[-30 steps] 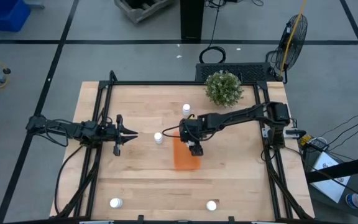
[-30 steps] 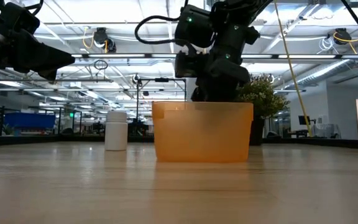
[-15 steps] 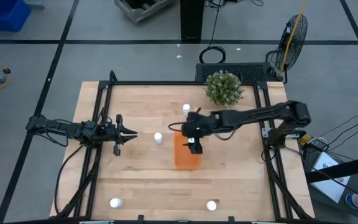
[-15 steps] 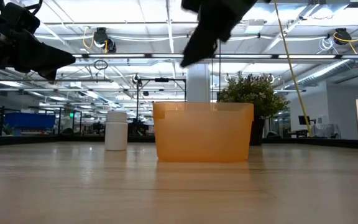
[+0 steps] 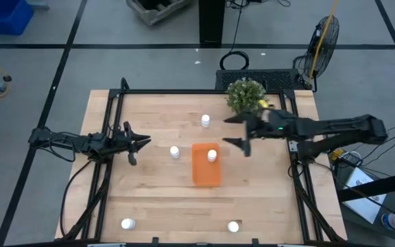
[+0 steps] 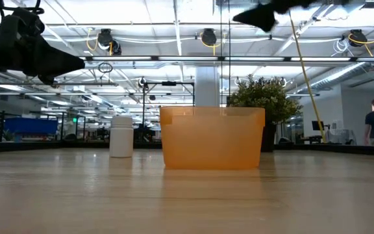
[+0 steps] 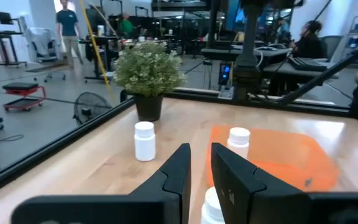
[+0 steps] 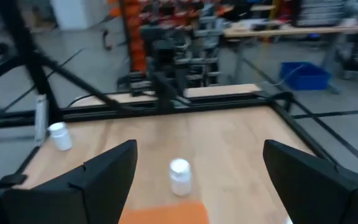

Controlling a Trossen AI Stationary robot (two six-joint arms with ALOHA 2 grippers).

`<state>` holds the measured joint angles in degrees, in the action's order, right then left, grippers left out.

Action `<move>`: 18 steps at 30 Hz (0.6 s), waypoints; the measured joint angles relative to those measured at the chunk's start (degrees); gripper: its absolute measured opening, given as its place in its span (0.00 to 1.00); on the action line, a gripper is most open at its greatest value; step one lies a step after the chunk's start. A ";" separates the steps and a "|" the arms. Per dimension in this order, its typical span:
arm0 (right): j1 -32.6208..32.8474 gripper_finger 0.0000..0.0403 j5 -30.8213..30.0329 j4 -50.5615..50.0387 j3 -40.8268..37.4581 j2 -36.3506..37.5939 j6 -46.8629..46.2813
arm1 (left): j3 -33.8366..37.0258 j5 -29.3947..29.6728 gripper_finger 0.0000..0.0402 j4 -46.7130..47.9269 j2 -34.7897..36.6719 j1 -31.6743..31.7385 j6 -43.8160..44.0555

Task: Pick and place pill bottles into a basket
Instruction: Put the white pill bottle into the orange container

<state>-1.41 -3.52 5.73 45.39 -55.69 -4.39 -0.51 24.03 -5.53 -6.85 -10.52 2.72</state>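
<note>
Orange shallow plastic basket (image 5: 206, 165) on the wooden worktop (image 5: 156, 199) holds one upright small white pill bottle (image 5: 212, 156); four remain outside.

My right fingers (image 5: 242, 134) hang spread and empty beside the basket, near the green bushy plant (image 5: 245, 96). Left fingers (image 5: 140, 142) are nearly clenched, empty. I judge the next bottle (image 5: 174, 151), upright between basket and left fingers, sits nearer the left arm; another (image 5: 205, 121) stands beyond the basket.

Wooden table (image 5: 163, 199) carries orange basket (image 5: 204, 173), plant (image 5: 245, 97), seemingly four loose bottles (image 5: 175, 152).
</note>
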 joint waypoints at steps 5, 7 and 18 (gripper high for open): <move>-2.45 0.84 -1.01 4.19 -13.74 14.72 -0.10 | 0.00 -0.02 0.17 0.10 0.00 0.00 0.00; -3.02 0.84 -1.04 6.07 -17.71 19.52 -0.84 | 0.00 -0.02 0.17 -0.10 0.00 0.00 0.00; -4.26 0.84 -1.14 10.45 -25.78 30.27 -0.94 | -0.71 6.44 0.17 -2.96 -0.32 0.52 4.41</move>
<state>-5.67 -4.67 16.17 19.61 -25.42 -5.33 -1.23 30.47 -8.49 -7.17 -10.01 7.13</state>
